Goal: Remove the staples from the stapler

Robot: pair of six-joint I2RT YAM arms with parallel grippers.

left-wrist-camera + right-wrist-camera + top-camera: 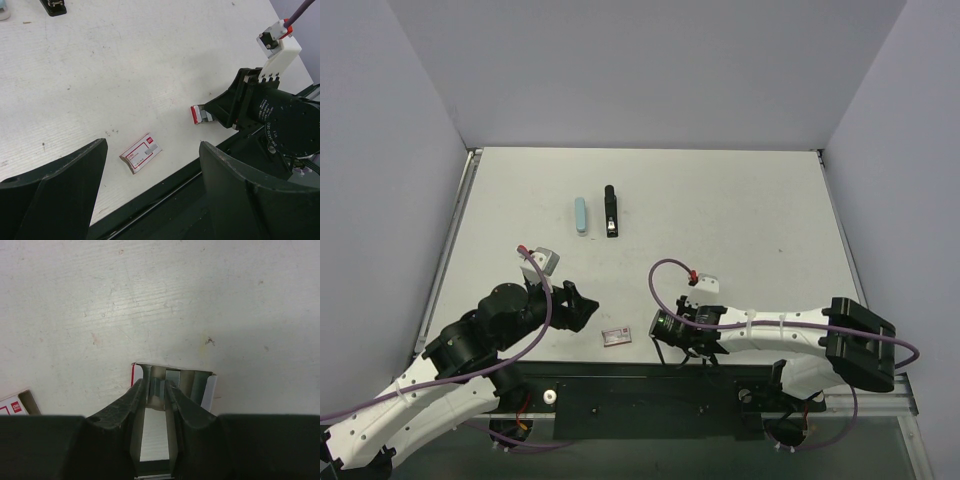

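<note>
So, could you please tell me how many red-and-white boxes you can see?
2. One box lies near the front edge between the arms; the other box sits at the right pincer's tip. None looks hidden.

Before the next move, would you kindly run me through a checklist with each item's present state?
1. The left fingers are open and empty: ok.
2. The right fingers are closing on a grey strip inside the open red-and-white box: ok.
3. That strip is staples: cannot tell.
4. The stapler is emptied; it lies far across the table, away from both arms: cannot tell.
5. The second small box lies free on the table between the arms: ok.
</note>
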